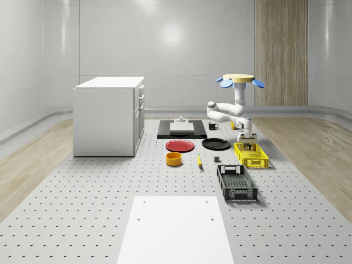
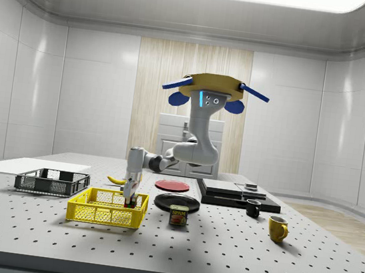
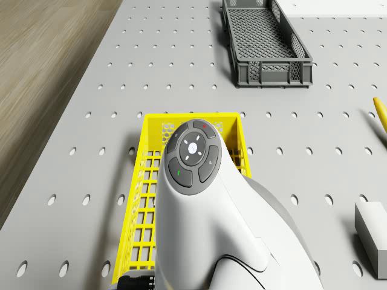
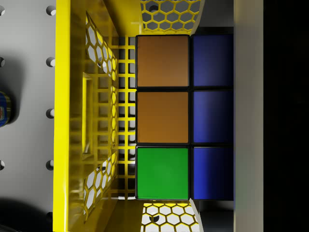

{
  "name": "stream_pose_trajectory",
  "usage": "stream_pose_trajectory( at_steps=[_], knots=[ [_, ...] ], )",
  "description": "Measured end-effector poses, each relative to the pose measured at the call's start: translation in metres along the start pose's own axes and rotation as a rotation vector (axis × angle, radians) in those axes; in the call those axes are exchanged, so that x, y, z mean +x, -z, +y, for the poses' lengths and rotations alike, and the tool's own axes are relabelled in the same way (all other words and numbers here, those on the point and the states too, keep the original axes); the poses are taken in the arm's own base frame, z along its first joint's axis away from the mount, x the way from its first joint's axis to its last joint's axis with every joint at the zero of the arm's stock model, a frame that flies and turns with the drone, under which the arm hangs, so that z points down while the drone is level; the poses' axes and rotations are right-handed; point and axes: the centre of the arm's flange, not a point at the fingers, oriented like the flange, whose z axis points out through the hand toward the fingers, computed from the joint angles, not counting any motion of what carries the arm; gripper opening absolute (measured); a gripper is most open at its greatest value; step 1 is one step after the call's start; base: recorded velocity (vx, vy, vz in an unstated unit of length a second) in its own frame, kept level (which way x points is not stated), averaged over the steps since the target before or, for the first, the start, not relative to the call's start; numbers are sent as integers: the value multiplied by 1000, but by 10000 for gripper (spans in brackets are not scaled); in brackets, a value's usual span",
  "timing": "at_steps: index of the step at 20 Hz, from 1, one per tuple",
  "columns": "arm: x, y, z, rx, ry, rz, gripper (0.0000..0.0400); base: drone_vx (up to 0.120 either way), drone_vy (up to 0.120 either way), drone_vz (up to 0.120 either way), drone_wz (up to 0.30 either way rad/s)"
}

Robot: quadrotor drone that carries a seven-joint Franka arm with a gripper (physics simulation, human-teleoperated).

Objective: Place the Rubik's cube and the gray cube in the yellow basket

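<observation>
Yellow basket, long axis toward the whole-scene camera | drone hovers beyond its far end | gripper inside, fingers clamped on Rubik's cube

Matt grey metal-looking desk, smooth and drilled with rows of small holes, with pale wood-grain floor alongside. Glossy yellow plastic basket of open lattice and honeycomb mesh, holding a Rubik's cube with smooth, faintly shiny orange, green and blue tiles set in black. Smooth glossy white plastic shell on the arm; dull dark-grey plastic mesh crate.
</observation>
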Motion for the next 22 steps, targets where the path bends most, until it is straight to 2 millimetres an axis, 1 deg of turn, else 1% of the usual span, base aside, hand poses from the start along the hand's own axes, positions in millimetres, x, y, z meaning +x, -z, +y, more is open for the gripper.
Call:
stream_pose_trajectory(
  at_steps=[8,9,11,14,18,22],
  knots=[
    [0,-27,0,0,0,0,325,0,0,0,0],
    [0,-29,0,0,0,0,331,0,0,0,0],
    [0,-32,0,0,0,0,358,0,0,0,0],
    [0,-28,0,0,0,0,380,0,0,0,0],
    [0,-14,0,0,0,0,393,0,0,10,0],
    [0,3,0,0,0,0,397,0,0,120,0]
  ],
)
